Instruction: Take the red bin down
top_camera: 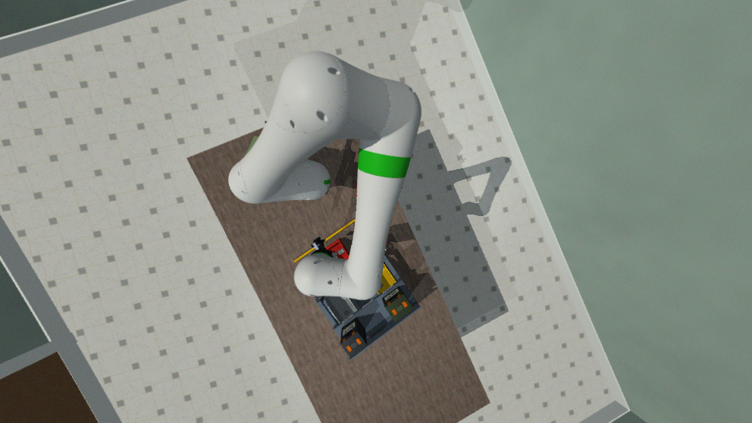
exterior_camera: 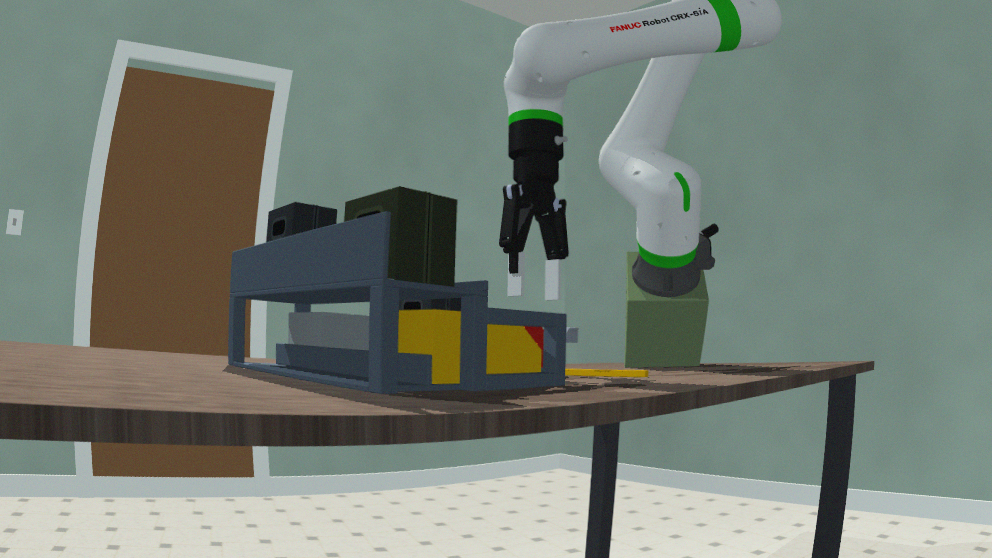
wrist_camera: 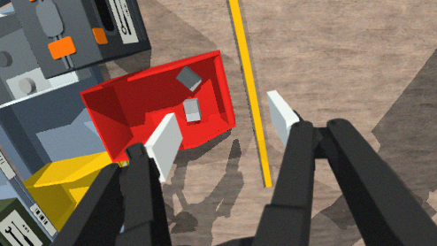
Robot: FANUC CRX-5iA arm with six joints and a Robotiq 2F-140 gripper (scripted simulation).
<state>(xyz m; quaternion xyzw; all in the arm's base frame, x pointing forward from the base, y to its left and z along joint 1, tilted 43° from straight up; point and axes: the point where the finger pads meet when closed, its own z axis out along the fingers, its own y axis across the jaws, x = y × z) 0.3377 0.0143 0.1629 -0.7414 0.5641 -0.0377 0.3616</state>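
Observation:
The red open bin (wrist_camera: 133, 102) (top_camera: 336, 247) sits at the near end of the blue-grey shelf (wrist_camera: 57, 137) (exterior_camera: 312, 256), beside a yellow bin (wrist_camera: 57, 186) (exterior_camera: 430, 340). Only a red corner (exterior_camera: 535, 335) of it shows in the exterior view. Two grey parts (wrist_camera: 189, 79) (wrist_camera: 192, 110) lie inside it. My gripper (wrist_camera: 222, 116) (exterior_camera: 532, 288) is open and empty. It hangs a little above the shelf's end, pointing down, with one white pad over the bin's inside and the other over the table (wrist_camera: 354, 66) beyond the bin's front edge. In the top view the arm hides most of the gripper.
A yellow strip (wrist_camera: 249, 88) (exterior_camera: 606, 372) lies on the table just past the red bin. A dark case with orange latches (wrist_camera: 80, 26) (top_camera: 351, 332) and a green case (exterior_camera: 402, 232) (top_camera: 396, 304) stand on the shelf's top. The robot's green pedestal (exterior_camera: 665, 326) stands behind.

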